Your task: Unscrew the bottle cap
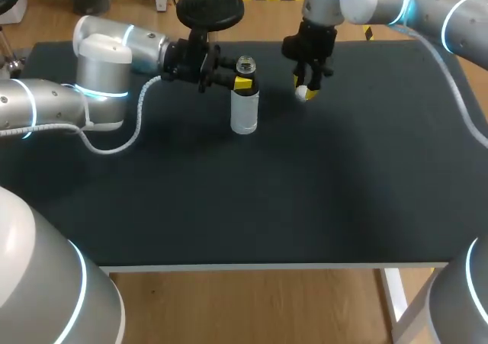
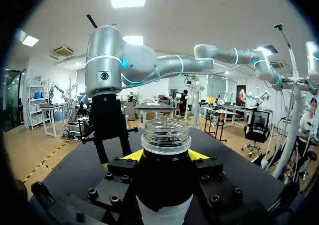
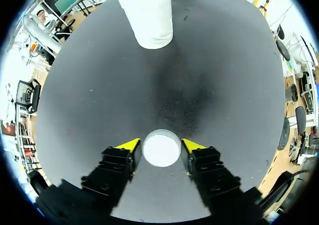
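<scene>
A clear plastic bottle point(image 1: 244, 111) stands upright at the back middle of the table, its mouth uncapped point(image 2: 165, 135). My left gripper point(image 1: 243, 82) comes in level from the left and is shut on the bottle's neck, one yellow tip on each side. To the bottle's right, my right gripper point(image 1: 306, 92) points down well above the table. The white cap point(image 3: 161, 148) lies between its fingers, with the fingertips touching it on both sides, so the gripper point(image 3: 162, 146) holds it. Ahead of those fingers is the bottle's base point(image 3: 149, 15).
The dark table top point(image 1: 305, 191) runs to a pale front edge point(image 1: 274, 267). A white cable point(image 1: 137, 126) loops down from my left wrist to the table surface, left of the bottle.
</scene>
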You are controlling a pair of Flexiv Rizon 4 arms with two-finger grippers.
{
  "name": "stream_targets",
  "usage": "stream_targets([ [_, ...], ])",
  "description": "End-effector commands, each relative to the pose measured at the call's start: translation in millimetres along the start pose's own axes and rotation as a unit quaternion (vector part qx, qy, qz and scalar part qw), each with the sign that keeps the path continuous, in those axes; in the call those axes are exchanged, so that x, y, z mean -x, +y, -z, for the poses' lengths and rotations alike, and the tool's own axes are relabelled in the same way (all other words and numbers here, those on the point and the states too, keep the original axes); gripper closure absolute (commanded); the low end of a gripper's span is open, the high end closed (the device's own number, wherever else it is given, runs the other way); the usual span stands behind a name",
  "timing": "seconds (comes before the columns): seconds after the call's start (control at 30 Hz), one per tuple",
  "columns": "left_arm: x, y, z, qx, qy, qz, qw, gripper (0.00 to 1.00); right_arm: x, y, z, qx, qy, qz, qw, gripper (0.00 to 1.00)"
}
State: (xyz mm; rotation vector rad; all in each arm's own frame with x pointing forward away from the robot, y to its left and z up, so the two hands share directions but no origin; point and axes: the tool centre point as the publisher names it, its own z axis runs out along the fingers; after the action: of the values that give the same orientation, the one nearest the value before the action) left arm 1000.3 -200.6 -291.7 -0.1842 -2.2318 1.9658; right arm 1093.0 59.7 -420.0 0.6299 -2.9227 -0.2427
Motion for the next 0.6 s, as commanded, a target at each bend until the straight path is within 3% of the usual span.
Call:
stream_targets([
  [0.03,0.9,1.1,0.4,0.000,0.002,0.000,1.000,1.00,1.9,-0.8,1.4,0.001,0.000,-0.002,1.000,0.00],
  [0.43,0.9,1.1,0.4,0.000,0.002,0.000,1.000,1.00,1.4,0.7,8.4,0.033,-0.015,-0.026,0.999,0.00],
  [0.47,0.9,1.1,0.4,0.000,0.002,0.000,1.000,0.83,1.4,0.7,8.4,0.033,-0.015,-0.026,0.999,0.00],
  [0.5,0.9,1.1,0.4,0.000,0.002,0.000,1.000,0.76,1.4,0.7,8.4,0.033,-0.015,-0.026,0.999,0.00],
  [0.53,0.9,1.1,0.4,0.000,0.002,0.000,1.000,0.61,1.4,0.7,8.4,0.033,-0.015,-0.026,0.999,0.00],
  [0.57,0.9,1.1,0.4,0.000,0.002,0.000,1.000,0.27,1.4,0.7,8.4,0.033,-0.015,-0.026,0.999,0.00],
  [0.6,0.9,1.1,0.4,0.000,0.002,0.000,1.000,0.00,1.4,0.7,8.4,0.033,-0.015,-0.026,0.999,0.00],
])
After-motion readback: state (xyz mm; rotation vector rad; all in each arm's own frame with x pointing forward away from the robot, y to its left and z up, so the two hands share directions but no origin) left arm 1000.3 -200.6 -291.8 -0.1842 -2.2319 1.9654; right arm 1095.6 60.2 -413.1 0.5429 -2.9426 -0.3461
